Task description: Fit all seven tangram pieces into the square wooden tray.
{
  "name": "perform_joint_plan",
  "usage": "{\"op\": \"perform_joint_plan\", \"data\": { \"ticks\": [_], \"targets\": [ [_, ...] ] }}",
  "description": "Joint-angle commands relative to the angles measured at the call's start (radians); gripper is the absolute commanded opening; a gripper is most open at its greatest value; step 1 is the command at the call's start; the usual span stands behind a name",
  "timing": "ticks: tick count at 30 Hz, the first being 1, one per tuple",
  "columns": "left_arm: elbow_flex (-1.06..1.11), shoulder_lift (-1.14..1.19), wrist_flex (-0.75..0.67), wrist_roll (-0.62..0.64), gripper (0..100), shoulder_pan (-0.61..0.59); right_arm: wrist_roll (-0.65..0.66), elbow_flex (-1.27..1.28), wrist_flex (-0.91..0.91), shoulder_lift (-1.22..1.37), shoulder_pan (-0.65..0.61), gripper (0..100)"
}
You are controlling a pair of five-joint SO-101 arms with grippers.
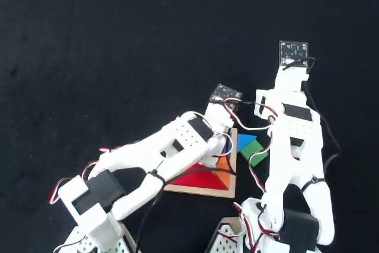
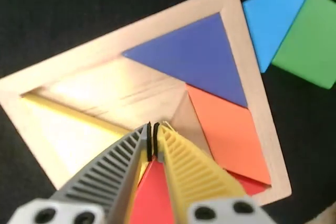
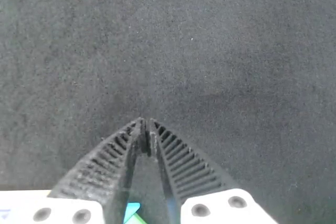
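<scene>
The square wooden tray (image 2: 157,22) holds a dark blue triangle (image 2: 199,56), an orange parallelogram (image 2: 226,129), a red triangle (image 2: 152,198) and a pale yellow triangle (image 2: 68,135), with bare wood (image 2: 121,87) in the middle. My left gripper (image 2: 152,142) is shut low over the tray's middle. Just outside the tray lie a light blue triangle (image 2: 273,19) and a green square (image 2: 310,40), touching each other. In the high view the left arm covers much of the tray (image 1: 201,191). My right gripper (image 3: 144,132) is shut over bare black cloth, holding nothing.
Black cloth (image 1: 89,57) covers the whole table. The right arm (image 1: 293,140) stands beside the light blue triangle (image 1: 246,141) and green square (image 1: 256,154), on their right. Cables run along both arms.
</scene>
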Motion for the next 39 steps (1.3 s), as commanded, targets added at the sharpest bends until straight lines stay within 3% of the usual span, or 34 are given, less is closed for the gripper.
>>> {"op": "perform_joint_plan", "data": {
  "ticks": [1,10,18,30,39],
  "targets": [
    [-0.059,-0.011,0.046,0.008,5,-0.051,-0.003,-0.041,-0.020,0.012,-0.009,1.1],
    [-0.081,-0.012,0.038,0.006,5,-0.107,-0.003,-0.041,-0.020,0.012,-0.011,1.1],
    [-0.110,-0.002,-0.035,-0.020,6,-0.308,-0.003,-0.041,-0.011,0.012,-0.015,1.1],
    [-0.111,-0.011,-0.031,-0.028,7,-0.157,-0.003,-0.041,-0.011,0.012,-0.028,1.1],
    [-0.107,0.020,-0.046,0.040,7,-0.183,-0.003,-0.041,-0.011,0.012,-0.026,1.1]
  ]
}}
